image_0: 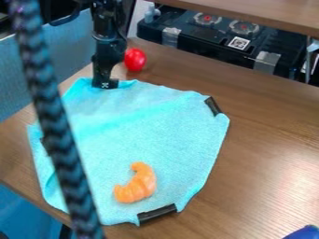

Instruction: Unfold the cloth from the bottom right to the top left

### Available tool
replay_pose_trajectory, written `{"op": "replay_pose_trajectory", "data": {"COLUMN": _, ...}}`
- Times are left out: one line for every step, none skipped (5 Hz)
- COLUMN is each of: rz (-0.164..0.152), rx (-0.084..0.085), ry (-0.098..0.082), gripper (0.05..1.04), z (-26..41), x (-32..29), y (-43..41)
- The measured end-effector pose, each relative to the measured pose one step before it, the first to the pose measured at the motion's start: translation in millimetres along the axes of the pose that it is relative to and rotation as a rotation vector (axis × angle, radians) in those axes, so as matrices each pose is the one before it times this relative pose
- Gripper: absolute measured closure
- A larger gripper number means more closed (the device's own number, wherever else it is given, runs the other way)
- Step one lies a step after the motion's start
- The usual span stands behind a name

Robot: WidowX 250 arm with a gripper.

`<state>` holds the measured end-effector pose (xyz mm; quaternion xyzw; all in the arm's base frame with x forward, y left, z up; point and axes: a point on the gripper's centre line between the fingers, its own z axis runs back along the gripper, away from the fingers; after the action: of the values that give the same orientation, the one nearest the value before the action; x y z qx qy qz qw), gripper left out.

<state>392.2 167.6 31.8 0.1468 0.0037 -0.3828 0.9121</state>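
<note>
Your gripper is in the upper left of the frame, pointing down, with its tip at the top edge of the light blue cloth. From this angle you can't tell how far open it is, or whether it has hold of any of that edge. The arm comes in from the top edge of the frame, just above it.

You have the cloth spread over the middle and lower left of the frame, its outline uneven, with soft ridges running across its upper left part. An orange, curved, ribbed toy lies on it, below the middle of the frame. You see a black strip at the cloth's upper right edge, and another black strip at its bottom edge.

Just right of the arm, beyond the cloth, sits a round red object on the brown wood-grain table. In the upper right you see a black case with two round fittings on top. A dark braided cord crosses your view from the upper left down to the bottom, hiding part of the cloth's left side. A blue thing pokes into the lower right corner.
</note>
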Motion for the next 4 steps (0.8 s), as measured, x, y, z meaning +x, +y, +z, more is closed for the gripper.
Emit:
{"op": "replay_pose_trajectory", "data": {"rz": 0.0008, "rx": 0.0138, "ry": -0.0196, "gripper": 1.027, "z": -1.84, "x": -4.44, "y": 5.58}}
{"op": "replay_pose_trajectory", "data": {"rz": 0.0067, "rx": 0.0231, "ry": -0.0097, "gripper": 1.027, "z": 5.57, "x": -0.42, "y": 9.98}}
{"op": "replay_pose_trajectory", "data": {"rz": 0.0237, "rx": 0.0167, "ry": -0.0049, "gripper": 1.028, "z": 7.0, "x": 1.0, "y": 13.54}}
{"op": "replay_pose_trajectory", "data": {"rz": 0.0234, "rx": -0.0106, "ry": 0.0042, "gripper": 1.005, "z": -6.91, "x": -4.33, "y": 7.28}}
